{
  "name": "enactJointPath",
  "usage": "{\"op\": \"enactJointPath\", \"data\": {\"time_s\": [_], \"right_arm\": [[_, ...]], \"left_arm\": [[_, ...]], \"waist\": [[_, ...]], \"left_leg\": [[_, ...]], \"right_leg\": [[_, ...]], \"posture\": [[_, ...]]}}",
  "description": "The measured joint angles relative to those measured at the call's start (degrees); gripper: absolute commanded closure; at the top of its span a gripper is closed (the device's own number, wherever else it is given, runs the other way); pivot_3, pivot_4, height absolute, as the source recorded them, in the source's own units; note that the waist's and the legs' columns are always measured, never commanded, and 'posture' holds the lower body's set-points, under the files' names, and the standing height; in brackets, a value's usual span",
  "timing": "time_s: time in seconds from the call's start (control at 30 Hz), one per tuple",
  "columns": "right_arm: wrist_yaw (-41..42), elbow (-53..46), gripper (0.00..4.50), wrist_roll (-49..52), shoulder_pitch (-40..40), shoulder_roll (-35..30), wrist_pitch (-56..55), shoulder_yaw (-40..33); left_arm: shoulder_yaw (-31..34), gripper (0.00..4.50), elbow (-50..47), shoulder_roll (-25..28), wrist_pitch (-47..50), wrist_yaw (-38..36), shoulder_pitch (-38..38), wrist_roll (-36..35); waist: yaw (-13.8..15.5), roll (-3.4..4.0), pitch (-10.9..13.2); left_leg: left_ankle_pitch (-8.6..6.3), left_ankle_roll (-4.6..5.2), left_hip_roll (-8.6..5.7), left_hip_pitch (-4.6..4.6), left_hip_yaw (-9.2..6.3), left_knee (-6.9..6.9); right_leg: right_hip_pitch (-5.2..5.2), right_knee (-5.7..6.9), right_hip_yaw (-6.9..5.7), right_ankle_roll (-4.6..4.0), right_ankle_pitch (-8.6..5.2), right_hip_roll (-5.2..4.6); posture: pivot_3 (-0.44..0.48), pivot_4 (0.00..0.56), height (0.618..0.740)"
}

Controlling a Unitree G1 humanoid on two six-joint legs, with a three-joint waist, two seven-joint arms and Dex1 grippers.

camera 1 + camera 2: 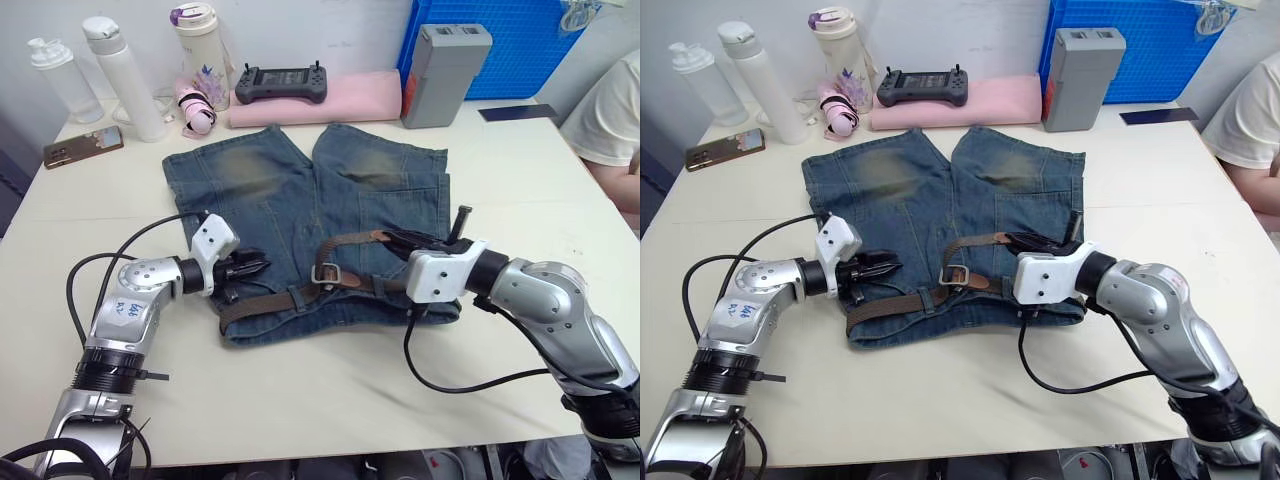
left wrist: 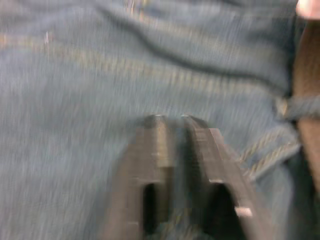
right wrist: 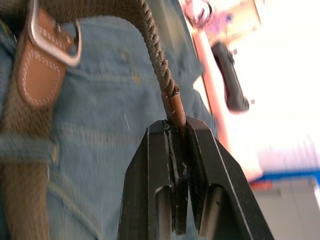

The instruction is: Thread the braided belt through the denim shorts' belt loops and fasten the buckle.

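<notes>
The denim shorts [image 1: 300,190] lie flat on the table, waistband toward me. The braided belt [image 1: 270,300] runs along the waistband under a belt loop [image 2: 300,107], and its free end arcs up over the right pocket. The silver buckle [image 1: 325,273] rests at the middle of the waistband, also in the right wrist view [image 3: 50,40]. My right gripper [image 1: 392,238] is shut on the belt's brown tip [image 3: 176,107], just right of the buckle. My left gripper [image 1: 258,266] hovers over the denim left of the buckle, fingers [image 2: 157,145] slightly apart with nothing between them.
Behind the shorts stand two white bottles [image 1: 125,80], a tumbler [image 1: 200,50], a phone [image 1: 82,147], a controller [image 1: 283,82] on pink foam, a grey box [image 1: 445,72] and a blue crate [image 1: 520,45]. A person's arm [image 1: 610,125] is at the right edge.
</notes>
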Motion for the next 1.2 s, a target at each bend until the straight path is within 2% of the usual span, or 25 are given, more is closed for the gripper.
{"op": "enactJointPath", "data": {"time_s": [0.03,0.07,0.17,0.3,0.43,0.57,0.67,0.73,0.77,0.8,0.97,1.13,1.2], "right_arm": [[0.0,0.1,4.50,-0.8,-1.1,1.1,0.2,1.0],[0.0,0.2,4.50,-1.6,-2.3,2.3,0.3,2.4],[0.0,0.3,4.50,-2.8,-3.5,3.5,0.3,4.3],[0.0,2.5,4.50,-5.0,-4.4,4.5,0.4,4.9],[0.0,3.1,4.50,-5.7,-5.0,5.5,0.6,5.0],[0.0,3.3,4.50,-5.8,-5.1,5.8,1.1,5.0],[0.0,3.3,4.50,-5.9,-5.1,5.9,1.2,5.0],[0.0,3.3,4.50,-5.9,-5.1,5.9,1.2,5.0],[0.0,3.3,4.50,-5.9,-5.1,5.9,1.3,5.0],[0.0,3.3,4.50,-5.9,-5.1,5.9,1.3,5.0],[0.1,3.3,4.50,-6.2,-5.1,5.9,1.8,5.0],[0.1,3.3,4.50,-6.2,-5.1,6.6,3.0,4.9],[0.0,3.3,3.62,-6.1,-5.1,7.0,3.5,4.8]], "left_arm": [[1.8,1.80,-2.7,-0.5,2.4,-0.9,-0.2,-3.6],[3.0,1.18,-6.2,-1.4,4.6,-1.5,-1.8,-7.4],[4.6,0.03,-12.5,-1.7,7.7,-1.9,-4.5,-12.5],[2.2,0.03,-18.1,-3.9,9.8,-1.4,-3.0,-14.2],[-2.2,0.03,-18.0,-4.4,6.7,0.1,-1.7,-9.0],[-2.9,0.03,-17.0,-5.0,4.4,2.0,-1.7,-6.0],[-3.1,0.81,-14.8,-5.7,2.3,4.3,-1.8,-3.0],[-3.1,1.68,-14.8,-6.1,1.7,4.8,-1.8,-2.6],[-3.1,1.87,-14.8,-6.5,1.6,5.0,-1.8,-2.6],[-3.1,2.44,-14.8,-6.8,1.6,5.0,-1.8,-2.5],[-3.4,4.48,-14.8,-7.0,1.6,5.1,-1.4,-1.7],[-3.6,4.48,-15.1,-7.5,1.7,6.3,-1.1,-1.3],[-3.5,4.50,-15.2,-7.9,1.7,6.8,-0.9,-1.2]], "waist": [[-0.1,-0.09,0.1],[0.0,-0.13,0.1],[0.0,-0.12,0.1],[-0.1,-0.12,0.1],[-0.2,-0.12,0.1],[-0.2,-0.12,0.1],[-0.1,-0.13,0.1],[0.0,-0.13,0.1],[0.0,-0.12,0.1],[0.0,-0.13,0.1],[-0.1,-0.12,0.1],[0.0,-0.12,0.1],[0.0,-0.12,0.1]], "left_leg": [[0.00,0.00,0.02,-0.05,-0.04,0.00],[0.00,0.00,0.03,-0.08,-0.19,0.04],[0.00,0.01,-0.04,-0.08,-0.34,0.04],[-0.01,0.02,-0.02,-0.04,-0.31,0.01],[0.00,0.00,-0.01,-0.03,-0.19,0.03],[0.00,0.00,-0.01,-0.03,-0.15,0.04],[0.00,0.00,-0.02,-0.05,-0.15,0.04],[0.00,0.00,-0.02,-0.05,-0.15,0.03],[0.00,0.00,-0.02,-0.05,-0.15,0.03],[0.00,0.00,-0.02,-0.05,-0.15,0.03],[0.00,0.00,-0.01,-0.05,-0.14,0.03],[0.00,0.00,-0.01,-0.05,-0.15,0.04],[0.00,0.00,-0.01,-0.05,-0.15,0.04]], "right_leg": [[-0.04,0.00,-0.02,0.00,0.00,0.00],[-0.04,0.01,-0.03,0.00,0.00,-0.01],[-0.03,0.01,-0.03,0.00,0.00,-0.06],[-0.02,0.01,-0.02,0.00,0.00,-0.03],[-0.03,0.04,-0.01,-0.01,0.00,0.00],[-0.03,0.04,0.00,-0.01,0.00,0.00],[-0.03,0.03,-0.01,-0.01,0.00,0.00],[-0.03,0.02,-0.01,-0.01,0.00,0.00],[-0.03,0.02,-0.02,-0.01,0.00,0.00],[-0.03,0.02,-0.02,-0.01,0.00,0.00],[-0.03,0.03,-0.02,-0.01,0.00,0.00],[-0.03,0.03,-0.01,-0.01,0.00,0.00],[-0.03,0.04,-0.02,0.00,0.00,0.00]], "posture": [[0.000,0.150,0.705],[0.000,0.150,0.705],[0.000,0.150,0.705],[0.000,0.150,0.705],[0.000,0.150,0.705],[0.000,0.150,0.705],[0.000,0.150,0.705],[0.000,0.150,0.705],[0.000,0.150,0.705],[0.000,0.150,0.705],[0.000,0.150,0.705],[0.000,0.150,0.705],[0.000,0.150,0.705]]}}
